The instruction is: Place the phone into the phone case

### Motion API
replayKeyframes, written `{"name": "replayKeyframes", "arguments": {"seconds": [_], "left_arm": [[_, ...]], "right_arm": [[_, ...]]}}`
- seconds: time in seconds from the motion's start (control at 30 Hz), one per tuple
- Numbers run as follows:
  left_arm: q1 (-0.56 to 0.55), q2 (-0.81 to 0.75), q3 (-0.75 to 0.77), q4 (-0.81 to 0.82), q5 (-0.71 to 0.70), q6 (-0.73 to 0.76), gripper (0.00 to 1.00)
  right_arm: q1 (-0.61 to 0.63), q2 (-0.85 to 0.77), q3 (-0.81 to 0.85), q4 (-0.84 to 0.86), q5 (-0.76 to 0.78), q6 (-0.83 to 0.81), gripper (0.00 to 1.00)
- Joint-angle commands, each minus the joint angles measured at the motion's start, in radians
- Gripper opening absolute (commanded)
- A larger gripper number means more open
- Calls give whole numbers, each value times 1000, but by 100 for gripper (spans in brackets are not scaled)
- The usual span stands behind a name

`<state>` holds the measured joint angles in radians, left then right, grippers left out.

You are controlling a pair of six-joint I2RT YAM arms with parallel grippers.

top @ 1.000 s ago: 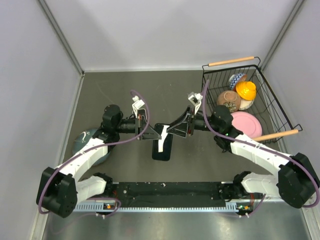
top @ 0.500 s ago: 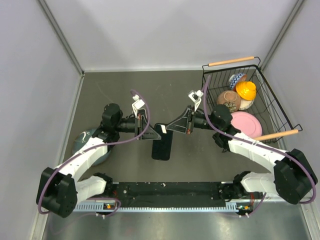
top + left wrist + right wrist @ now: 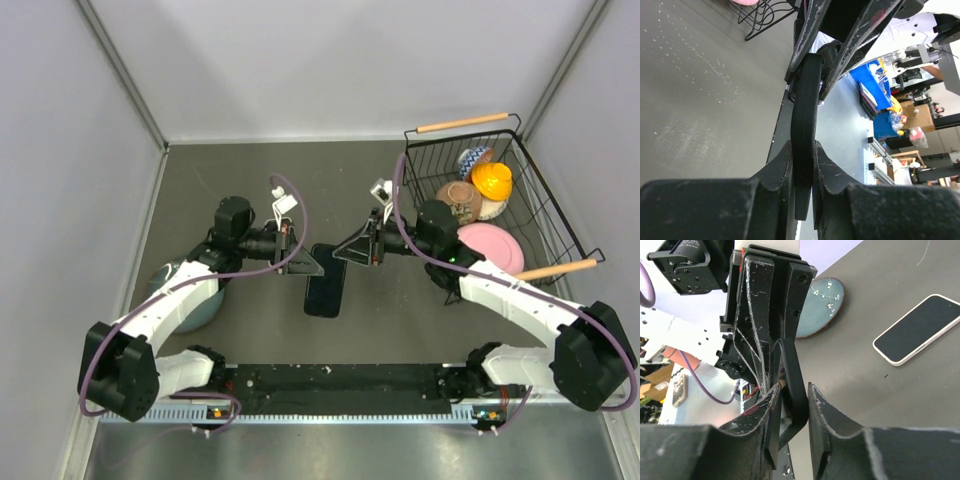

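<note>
Left tool [image 3: 303, 263] and right tool [image 3: 345, 253] face each other, jaws pinched.

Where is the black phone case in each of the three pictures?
Top external: the phone case is at picture centre, between the left gripper and right gripper.
Left wrist: phone case edge-on, centre, running up the picture.
Right wrist: phone case edge-on, lower centre.
Shared landmark: both grippers clamp its opposite ends in every view.

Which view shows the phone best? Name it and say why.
The right wrist view: the phone lies flat and whole, dark screen and pale rim clear. The top view shows only a small dark slab. The left wrist view misses it.
</note>
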<state>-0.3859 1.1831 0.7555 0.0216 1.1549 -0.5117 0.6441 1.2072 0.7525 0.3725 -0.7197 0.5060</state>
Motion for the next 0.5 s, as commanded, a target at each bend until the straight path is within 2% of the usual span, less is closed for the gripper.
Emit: {"name": "replayKeyframes", "arguments": {"seconds": [0.0, 0.07, 0.2, 0.27, 0.33, 0.37, 0.4, 0.47], "left_arm": [[-2, 10, -4, 61, -60, -123, 0], [-4, -7, -28, 153, -37, -192, 0], [-1, -31, -30, 134, -66, -202, 0], [-2, -28, -18, 113, -76, -192, 0], [-2, -40, -16, 129, -83, -203, 0], [-2, -48, -16, 138, -95, -220, 0], [-2, -60, -18, 147, -104, -232, 0], [-2, -88, -38, 199, -136, -279, 0]], "right_arm": [[35, -32, 36, 187, -67, 23, 33], [35, -31, 7, 245, -96, 80, 33], [35, -15, -2, 238, -98, 91, 6], [37, 2, -8, 246, -103, 120, 4], [37, 21, -18, 320, -130, 164, 11], [35, 25, -31, 347, -133, 208, 17], [35, 25, -38, 368, -133, 224, 27], [35, 23, -51, 397, -126, 249, 36]]}}
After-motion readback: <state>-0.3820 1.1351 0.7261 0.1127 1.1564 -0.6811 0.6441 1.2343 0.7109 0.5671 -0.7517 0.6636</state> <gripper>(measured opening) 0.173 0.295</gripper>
